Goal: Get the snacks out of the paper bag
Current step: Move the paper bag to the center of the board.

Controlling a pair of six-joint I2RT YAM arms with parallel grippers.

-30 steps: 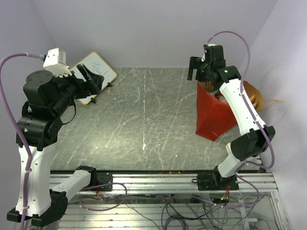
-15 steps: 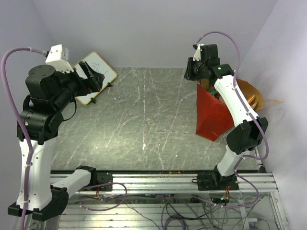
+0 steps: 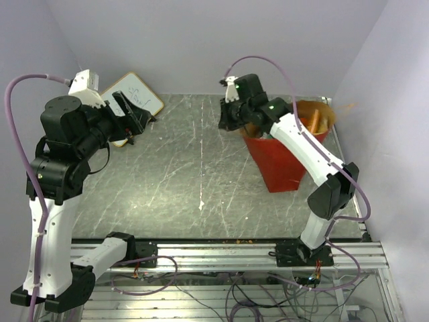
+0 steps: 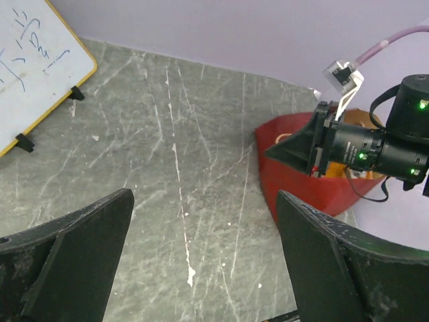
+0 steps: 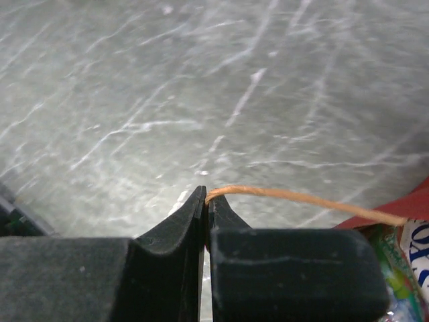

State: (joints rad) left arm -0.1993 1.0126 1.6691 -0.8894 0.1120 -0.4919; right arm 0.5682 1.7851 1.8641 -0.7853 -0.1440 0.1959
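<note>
Snacks (image 5: 397, 270) lie inside the bag (image 3: 276, 162), which stands with its mouth open at the right rear of the worktop (image 3: 188, 168). The right hand (image 5: 206, 198) is pinched closed on the thin tan handle (image 5: 301, 198), which runs in a nearly straight line back to the bag's rim. The left hand (image 4: 204, 258) is wide open and holds nothing, well apart from the bag and near the whiteboard (image 3: 142, 94). A harder pull on so thin a loop would likely tear it or slip it from the pinch. A sideways pull could tip the bag and spill packets, since nothing steadies its body.
</note>
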